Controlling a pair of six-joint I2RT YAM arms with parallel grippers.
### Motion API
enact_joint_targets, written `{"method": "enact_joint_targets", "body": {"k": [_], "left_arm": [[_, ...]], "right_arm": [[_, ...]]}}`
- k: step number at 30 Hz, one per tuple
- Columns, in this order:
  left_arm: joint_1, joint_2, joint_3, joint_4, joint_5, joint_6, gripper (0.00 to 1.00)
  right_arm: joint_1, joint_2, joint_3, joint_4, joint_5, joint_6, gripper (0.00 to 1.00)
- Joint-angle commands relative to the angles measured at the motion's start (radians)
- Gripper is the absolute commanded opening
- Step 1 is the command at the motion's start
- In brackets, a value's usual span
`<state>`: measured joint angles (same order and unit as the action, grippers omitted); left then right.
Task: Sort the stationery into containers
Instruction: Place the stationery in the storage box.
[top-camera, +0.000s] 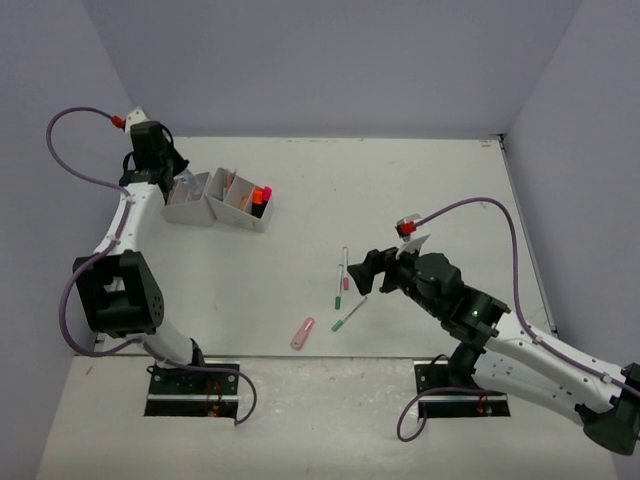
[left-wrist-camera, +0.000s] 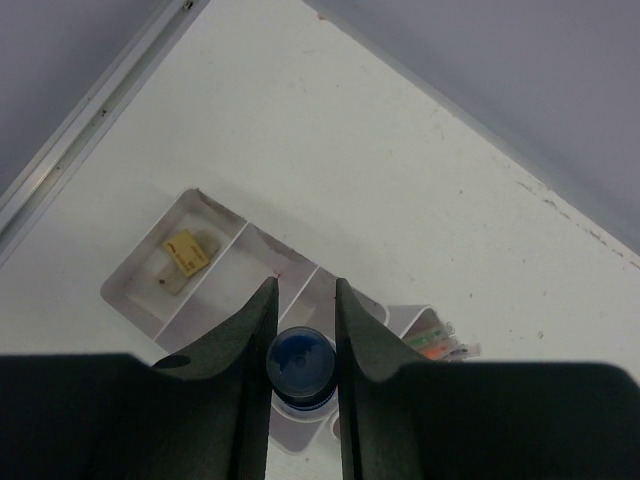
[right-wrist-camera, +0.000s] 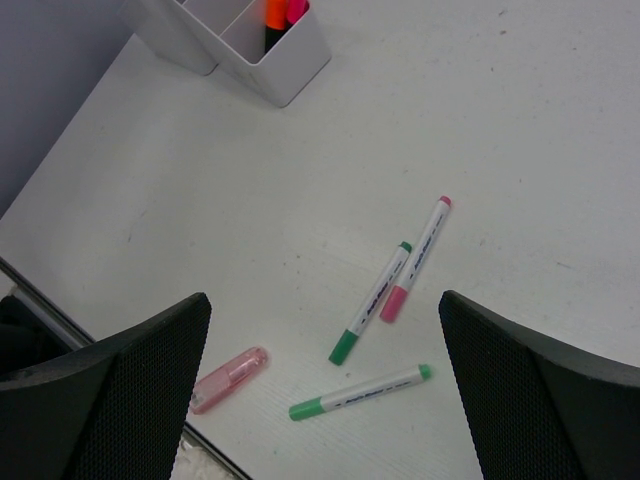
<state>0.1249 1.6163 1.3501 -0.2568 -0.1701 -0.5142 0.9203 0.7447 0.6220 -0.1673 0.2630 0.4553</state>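
Camera set-up: one fixed overhead view, two wrist views.
The whole table (top-camera: 400, 180) is taken from far off, above and behind the arm bases. The left wrist view is aimed steeply down, close over the white organiser (left-wrist-camera: 135, 295). The right wrist view is angled down over the markers (right-wrist-camera: 375, 300). The organiser is shared by all three views, the markers by the overhead and right wrist views.

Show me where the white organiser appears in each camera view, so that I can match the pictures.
Top external: white organiser in the upper left, by the left arm's tip.
Left wrist: lower centre, under the left gripper, shut on a blue-capped bottle.
Right wrist: top left corner.
Shared landmark: the orange highlighter standing in its end compartment, clear in the top and right wrist views.
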Motion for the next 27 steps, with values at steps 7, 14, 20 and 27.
{"method": "enact_joint_targets", "body": {"k": [7,14,20,27], "left_arm": [[0.009,-0.06,-0.088,0.136,-0.023,-0.074,0.0],[0.005,-0.068,-0.063,0.1,-0.077,-0.046,0.0],[0.001,-0.094,-0.146,0.15,-0.118,-0.01,0.0],[-0.005,-0.039,-0.145,0.207,-0.058,0.008,0.0]], "right_arm": [[-0.001,0.106,0.063,0.046,-0.015,0.036,0.99],[-0.002,0.155,0.095,0.017,0.038,0.016,0.99],[-0.003,0.172,0.094,-0.006,0.031,0.017,0.99],[-0.003,0.267,0.148,-0.017,0.025,0.005,0.99]]}}
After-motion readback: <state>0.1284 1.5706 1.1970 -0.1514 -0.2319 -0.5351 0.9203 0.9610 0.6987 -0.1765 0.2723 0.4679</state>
